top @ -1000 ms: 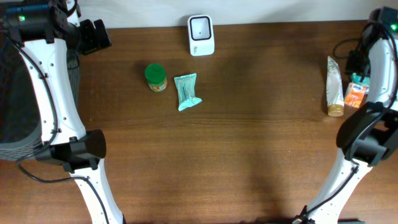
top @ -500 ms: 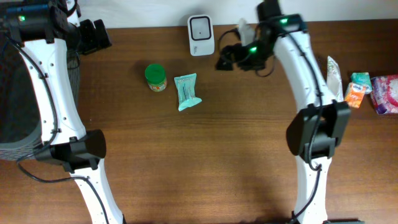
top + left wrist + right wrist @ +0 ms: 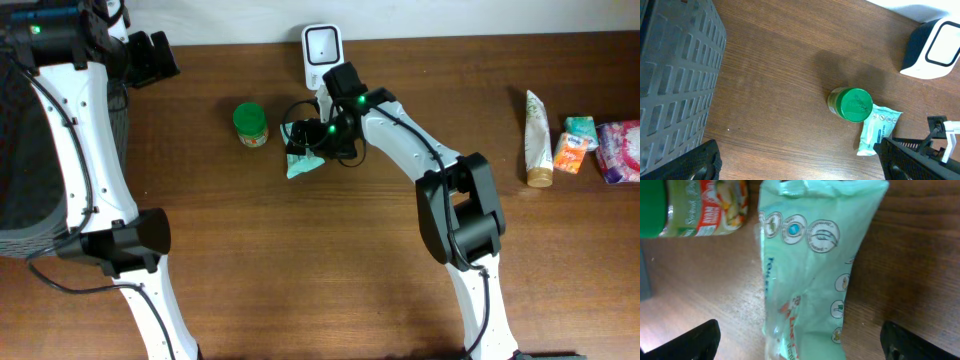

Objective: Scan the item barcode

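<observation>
The right fingers (image 3: 310, 136) hung over the far end of a pale teal wipes packet (image 3: 300, 166), which lay flat on the brown desk (image 3: 330, 260) left of centre, just near of the barcode scanner (image 3: 323, 55). In the right wrist view the packet (image 3: 810, 265) ran lengthwise between the two dark fingertips (image 3: 690, 340), which stood spread wide at either side and clear of it, gripping nothing. Its printed icons faced up; no barcode could be made out on the side showing.

A green-lidded jar (image 3: 250, 125) stood just left of the packet, close beside it but apart. The white scanner, with its dark window facing up, sat at the far edge of the desk.

The left fingers (image 3: 150, 58) were at the far left corner, also spread wide and empty, beside a dark grey slatted basket (image 3: 675, 75).

Along the right edge lay a cream tube (image 3: 538, 140), a small orange and green carton (image 3: 572, 145) and a pink packet (image 3: 622, 150), well apart from the wipes.
</observation>
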Controlling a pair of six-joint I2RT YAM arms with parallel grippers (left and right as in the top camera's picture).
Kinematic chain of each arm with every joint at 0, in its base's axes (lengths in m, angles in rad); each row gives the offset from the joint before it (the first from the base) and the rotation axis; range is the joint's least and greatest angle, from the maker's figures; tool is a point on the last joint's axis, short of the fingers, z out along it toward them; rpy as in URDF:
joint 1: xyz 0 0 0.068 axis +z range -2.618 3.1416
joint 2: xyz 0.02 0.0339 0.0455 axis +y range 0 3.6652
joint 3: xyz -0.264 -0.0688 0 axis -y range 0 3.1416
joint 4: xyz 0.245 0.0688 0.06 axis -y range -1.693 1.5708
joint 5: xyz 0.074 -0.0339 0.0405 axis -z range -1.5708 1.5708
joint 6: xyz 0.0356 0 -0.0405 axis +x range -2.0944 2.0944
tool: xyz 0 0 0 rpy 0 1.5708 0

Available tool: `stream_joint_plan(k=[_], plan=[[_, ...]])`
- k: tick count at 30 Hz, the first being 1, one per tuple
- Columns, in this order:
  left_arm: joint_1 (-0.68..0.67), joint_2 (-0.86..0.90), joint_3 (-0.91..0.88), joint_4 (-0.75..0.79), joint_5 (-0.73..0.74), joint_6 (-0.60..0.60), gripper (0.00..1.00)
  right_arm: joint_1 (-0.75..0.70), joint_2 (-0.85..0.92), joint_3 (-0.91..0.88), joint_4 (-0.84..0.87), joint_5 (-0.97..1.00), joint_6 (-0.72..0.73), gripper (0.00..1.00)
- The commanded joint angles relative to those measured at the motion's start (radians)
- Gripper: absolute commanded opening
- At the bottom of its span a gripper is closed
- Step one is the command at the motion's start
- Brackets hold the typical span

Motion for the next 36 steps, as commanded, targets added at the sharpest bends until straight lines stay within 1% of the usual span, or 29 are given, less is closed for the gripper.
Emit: stream_joint_plan(k=[1,2,3,4,7,8,9,10,11,13,15,17,20,21,22,23,25,26,27,30,31,33,34,35,36], plan=[[0.003,-0.034,0.012,-0.001,-0.01,-0.002,0.99,0.0,0.005,-0.035,0.026,0.051,0.04,0.94],[0.003,-0.034,0.012,-0.001,-0.01,-0.002,0.99,0.0,0.005,-0.056,0.053,0.051,0.031,0.93],[0.004,-0.034,0.012,-0.001,-0.01,-0.002,0.99,0.0,0.005,-0.078,0.077,0.051,0.029,0.86],[0.004,-0.034,0.012,-0.001,-0.01,-0.002,0.99,0.0,0.005,-0.093,0.094,0.05,0.029,0.75],[0.003,-0.034,0.012,-0.001,-0.01,-0.002,0.99,0.0,0.005,-0.119,0.123,0.047,0.029,0.6],[0.004,-0.034,0.012,-0.001,-0.01,-0.002,0.99,0.0,0.005,-0.122,0.124,0.044,0.016,0.53],[0.003,-0.034,0.012,-0.001,-0.01,-0.002,0.99,0.0,0.005,-0.122,0.127,0.015,-0.022,0.48],[0.003,-0.034,0.012,-0.001,-0.01,-0.002,0.99,0.0,0.005,-0.122,0.131,-0.022,-0.053,0.41],[0.004,-0.034,0.012,-0.001,-0.01,-0.002,0.99,0.0,0.005,-0.121,0.13,-0.054,-0.066,0.3],[0.003,-0.034,0.012,-0.001,-0.01,-0.002,0.99,-0.001,0.003,-0.117,0.119,-0.063,-0.066,0.04],[0.003,-0.034,0.012,-0.001,-0.01,-0.002,0.99,-0.006,0.0,-0.096,0.082,-0.062,-0.082,0.04],[0.003,-0.034,0.012,-0.001,-0.01,-0.002,0.99,-0.013,-0.008,-0.039,-0.018,-0.048,-0.13,0.04],[0.004,-0.034,0.012,-0.001,-0.01,-0.002,0.99,-0.015,-0.05,0.047,-0.204,0.122,-0.145,0.04],[0.003,-0.034,0.012,-0.001,-0.01,-0.002,0.99,-0.013,-0.066,0.09,-0.299,0.228,-0.143,0.04],[0.003,-0.034,0.012,-0.001,-0.01,-0.002,0.99,-0.012,-0.069,0.122,-0.364,0.293,-0.14,0.04],[0.004,-0.034,0.012,-0.001,-0.01,-0.002,0.99,-0.012,-0.069,0.163,-0.445,0.408,-0.093,0.04],[0.004,-0.034,0.012,-0.001,-0.01,-0.002,0.99,-0.006,-0.069,0.189,-0.566,0.758,0.104,0.04],[0.003,-0.034,0.012,-0.001,-0.01,-0.002,0.99,-0.006,-0.066,0.184,-0.575,0.819,0.148,0.04],[0.004,-0.034,0.012,-0.001,-0.01,-0.002,0.99,-0.006,-0.064,0.174,-0.568,0.84,0.171,0.04],[0.003,-0.034,0.012,-0.001,-0.01,-0.002,0.99,0.004,-0.063,0.161,-0.533,0.825,0.172,0.04],[0.003,-0.034,0.012,-0.001,-0.01,-0.002,0.99,0.009,-0.063,0.161,-0.524,0.825,0.171,0.07],[0.003,-0.034,0.012,-0.001,-0.01,-0.002,0.99,0.018,-0.063,0.161,-0.516,0.825,0.171,0.25],[0.004,-0.034,0.012,-0.001,-0.01,-0.002,0.99,0.024,-0.063,0.161,-0.516,0.825,0.171,0.26],[0.003,-0.034,0.012,-0.001,-0.01,-0.002,0.99,0.026,-0.063,0.161,-0.516,0.825,0.171,0.28],[0.003,-0.034,0.012,-0.001,-0.01,-0.002,0.99,0.026,-0.063,0.161,-0.516,0.825,0.171,0.36]])
